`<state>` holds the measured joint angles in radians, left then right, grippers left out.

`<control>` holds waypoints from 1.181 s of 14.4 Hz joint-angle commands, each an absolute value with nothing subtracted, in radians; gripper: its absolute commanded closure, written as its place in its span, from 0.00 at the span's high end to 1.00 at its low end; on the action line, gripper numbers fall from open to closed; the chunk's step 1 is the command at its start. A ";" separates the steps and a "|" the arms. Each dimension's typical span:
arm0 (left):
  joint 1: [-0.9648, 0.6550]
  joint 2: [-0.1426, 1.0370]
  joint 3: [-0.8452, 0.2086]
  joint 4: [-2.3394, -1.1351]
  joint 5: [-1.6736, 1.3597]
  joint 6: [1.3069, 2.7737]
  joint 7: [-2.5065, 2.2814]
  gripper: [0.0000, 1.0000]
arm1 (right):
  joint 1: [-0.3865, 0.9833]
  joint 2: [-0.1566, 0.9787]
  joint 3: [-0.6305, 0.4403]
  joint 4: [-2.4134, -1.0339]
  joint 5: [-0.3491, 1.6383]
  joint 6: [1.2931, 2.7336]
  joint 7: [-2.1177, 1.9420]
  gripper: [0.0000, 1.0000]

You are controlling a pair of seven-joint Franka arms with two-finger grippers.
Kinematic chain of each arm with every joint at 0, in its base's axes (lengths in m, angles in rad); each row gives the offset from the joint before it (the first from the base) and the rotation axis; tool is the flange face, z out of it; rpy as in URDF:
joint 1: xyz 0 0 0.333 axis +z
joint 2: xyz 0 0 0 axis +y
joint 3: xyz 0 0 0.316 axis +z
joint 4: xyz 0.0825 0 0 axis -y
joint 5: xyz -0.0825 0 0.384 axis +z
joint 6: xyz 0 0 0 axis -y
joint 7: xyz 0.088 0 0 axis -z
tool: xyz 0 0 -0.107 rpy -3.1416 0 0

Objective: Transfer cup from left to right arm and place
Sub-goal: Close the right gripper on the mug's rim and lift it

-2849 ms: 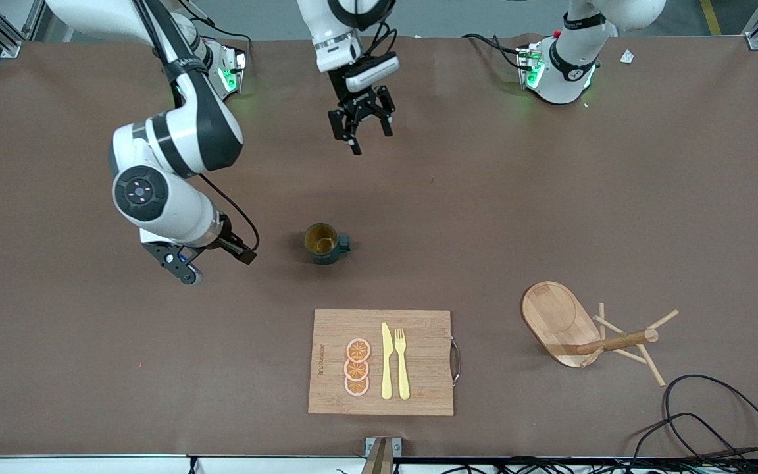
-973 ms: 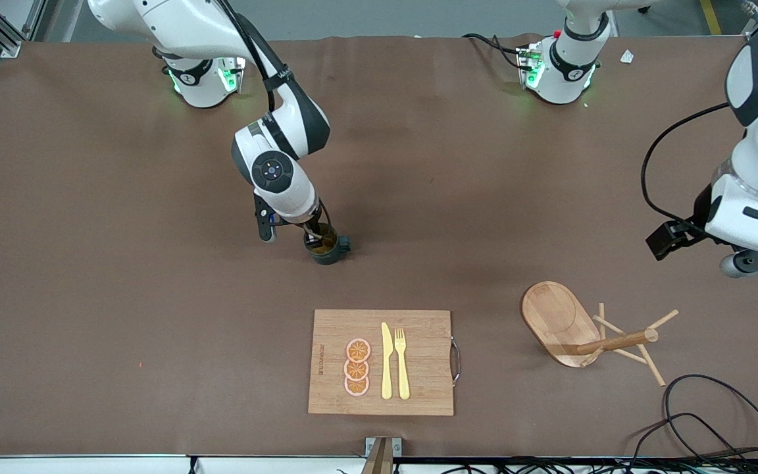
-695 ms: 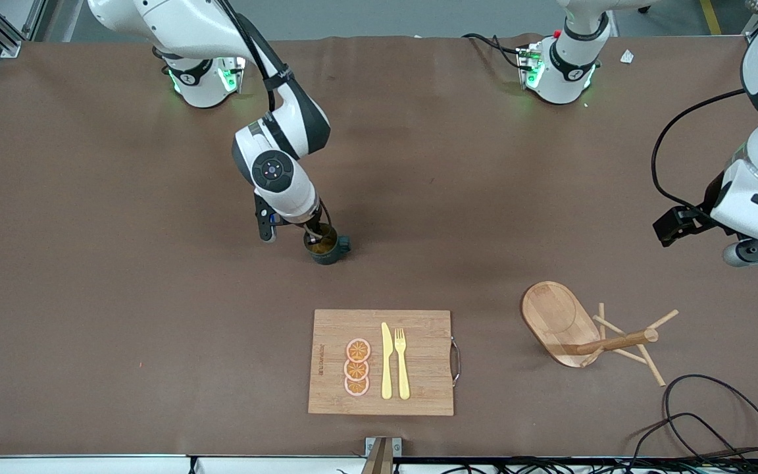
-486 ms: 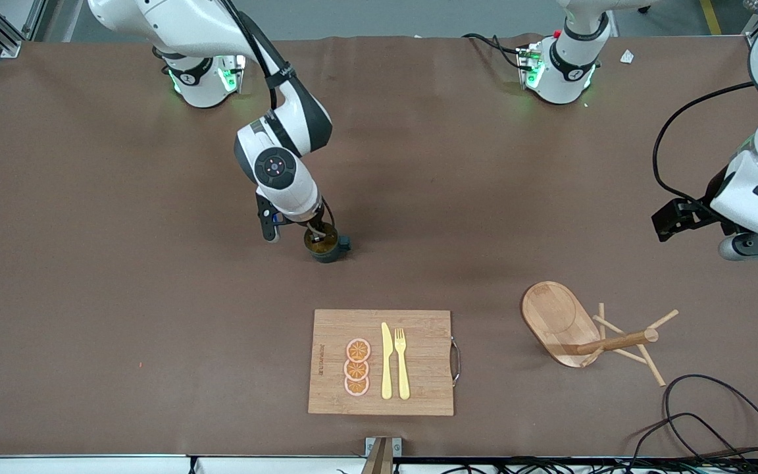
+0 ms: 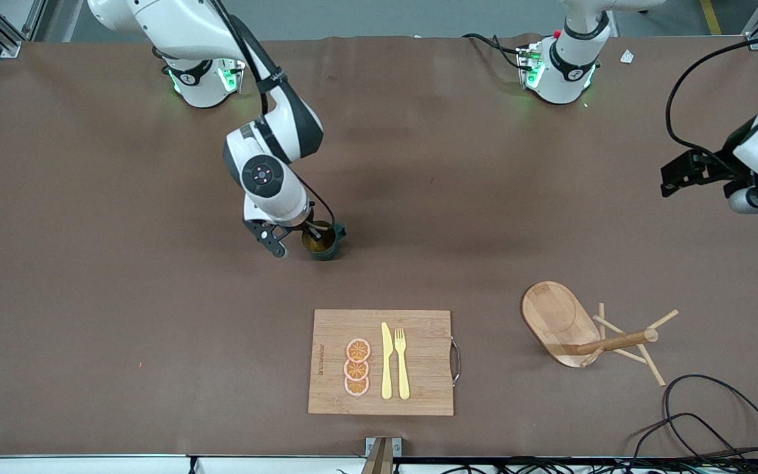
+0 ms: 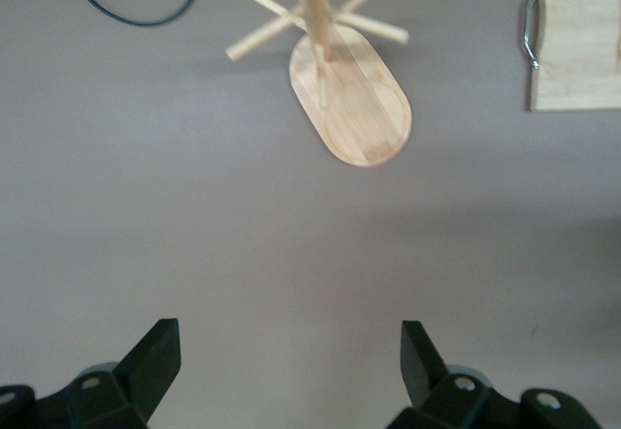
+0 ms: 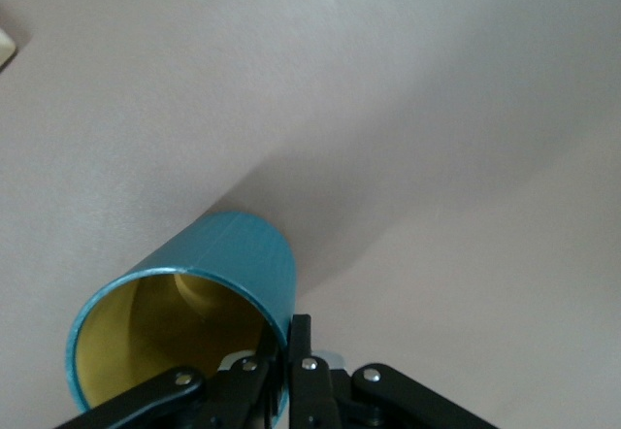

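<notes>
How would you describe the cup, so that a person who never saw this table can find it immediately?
Start at the wooden cutting board at the table edge nearest the front camera, then look farther from the camera, toward the right arm's end. There the right gripper is shut on the rim of the cup. It is the only dark teal thing, with a tan-yellow inside and a small handle.

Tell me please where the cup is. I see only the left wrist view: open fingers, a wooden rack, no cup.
Observer: The cup is near the table's middle, farther from the front camera than the cutting board.
Operator: Does any hand hold it?
Observer: Yes. The right hand is shut on its rim, one finger inside the cup and one outside.
</notes>
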<state>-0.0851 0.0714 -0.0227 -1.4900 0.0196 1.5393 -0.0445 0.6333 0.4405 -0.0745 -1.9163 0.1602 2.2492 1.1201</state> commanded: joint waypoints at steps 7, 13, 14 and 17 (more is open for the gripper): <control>0.006 -0.081 -0.110 -1.692 -0.002 1.611 -0.026 1.00 | 0.370 0.299 -0.071 -1.944 0.045 2.033 0.001 0.00; 0.008 -0.040 -0.135 -1.620 0.017 1.598 -0.034 1.00 | 0.181 0.296 -0.069 -1.944 -0.008 2.060 -0.695 0.00; 0.008 -0.035 -0.135 -1.599 0.017 1.585 -0.034 1.00 | 0.149 0.301 -0.069 -1.944 -0.008 2.078 -0.810 0.00; 0.009 -0.029 -0.132 -1.580 0.018 1.577 -0.038 1.00 | 0.066 0.308 -0.069 -1.944 -0.008 2.146 -1.155 0.00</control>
<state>-0.0023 -0.0464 -0.1253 -1.6176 0.0133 1.5972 -0.0408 0.1248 0.3201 -0.0896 -1.9246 0.0095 2.1057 -0.9611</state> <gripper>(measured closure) 0.000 0.943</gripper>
